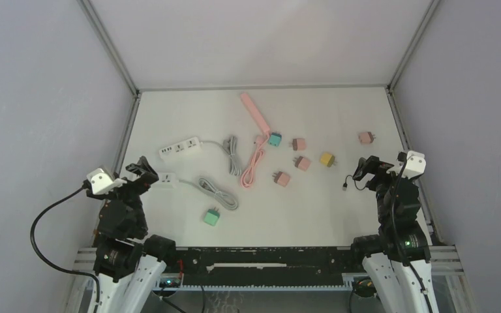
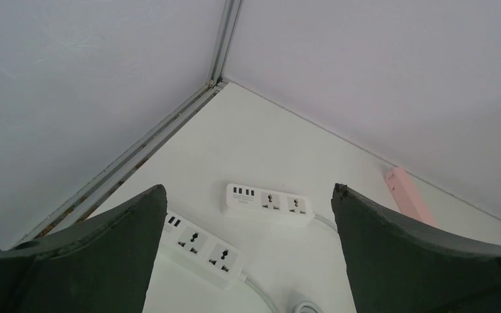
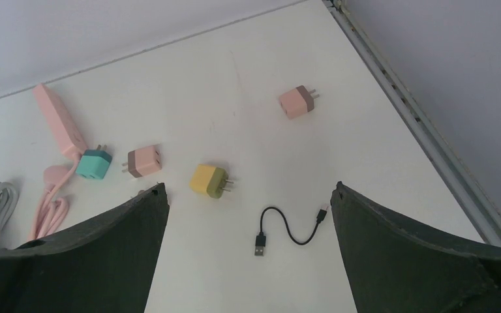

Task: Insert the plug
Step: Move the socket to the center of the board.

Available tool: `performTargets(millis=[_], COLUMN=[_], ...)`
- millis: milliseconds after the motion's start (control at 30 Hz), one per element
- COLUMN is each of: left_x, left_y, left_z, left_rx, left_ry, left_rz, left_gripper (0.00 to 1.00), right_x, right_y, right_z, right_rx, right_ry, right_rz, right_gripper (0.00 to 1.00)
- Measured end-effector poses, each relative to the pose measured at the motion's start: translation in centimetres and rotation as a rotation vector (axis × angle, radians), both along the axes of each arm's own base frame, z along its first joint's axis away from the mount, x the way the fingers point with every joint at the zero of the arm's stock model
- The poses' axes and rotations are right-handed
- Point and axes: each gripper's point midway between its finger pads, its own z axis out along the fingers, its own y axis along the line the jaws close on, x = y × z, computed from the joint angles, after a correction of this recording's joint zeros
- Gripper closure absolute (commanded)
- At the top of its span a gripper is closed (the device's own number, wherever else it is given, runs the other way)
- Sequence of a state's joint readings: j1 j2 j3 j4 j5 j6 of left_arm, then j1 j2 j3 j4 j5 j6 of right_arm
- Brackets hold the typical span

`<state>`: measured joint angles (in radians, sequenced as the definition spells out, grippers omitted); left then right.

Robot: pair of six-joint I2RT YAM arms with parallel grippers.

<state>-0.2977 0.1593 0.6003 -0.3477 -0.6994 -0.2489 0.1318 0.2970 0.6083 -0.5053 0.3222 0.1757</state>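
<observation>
Left gripper (image 1: 142, 172) hangs over the left edge of the white table (image 1: 313, 215), its dark fingers (image 2: 104, 254) spread wide with nothing between them. The right gripper (image 1: 367, 168) is likewise wide open and empty, near the right edge.

Three power strips lie on the left half and middle of the table. The long pink power strip (image 1: 254, 112) lies diagonally toward the back, with its pink cord (image 1: 253, 166) bundled in a loop below it. The far white power strip (image 1: 180, 148) lies left of that. The near white power strip (image 1: 165, 179) sits just beside the left gripper. In the left wrist view both white strips lie with their sockets facing up. Each trails a grey cable: the far grey cable bundle (image 1: 232, 153) and the near grey cable bundle (image 1: 218, 192).

The plugs all lie loose on the table, none in a socket. The mint-green cube plug (image 1: 211, 216) lies alone, nearest the arms. The teal cube plug (image 1: 274, 139) sits just beside the pink strip's near end. To its right are the upper pink cube plug (image 1: 298, 144), the middle pink cube plug (image 1: 303, 163) and the lower pink cube plug (image 1: 282, 178). The yellow cube plug (image 1: 327, 159) lies between that group and the right gripper. The far-right pink cube plug (image 1: 365, 137) lies apart, near the right edge.

The short black cable (image 1: 348, 182) curls just beside the right gripper.
</observation>
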Motion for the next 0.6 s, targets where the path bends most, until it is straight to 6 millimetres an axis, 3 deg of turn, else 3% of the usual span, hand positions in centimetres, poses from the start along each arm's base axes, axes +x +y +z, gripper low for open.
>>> performTargets(millis=[167,600], left_x=[0.3,1.5], left_y=[-0.2,-2.3], left_z=[-0.5,-4.2], left_rx=[-0.023,-0.149], left_ry=[0.014,0.232], left_rz=[-0.001,-0.048], left_gripper=[0.00,0.00], right_x=[0.0,-0.1], right_y=[0.1,0.6], right_z=[0.0,0.3], right_rx=[-0.001,-0.001], right_ry=[0.001,-0.014], right_rz=[0.008,0.033], right_gripper=[0.00,0.00])
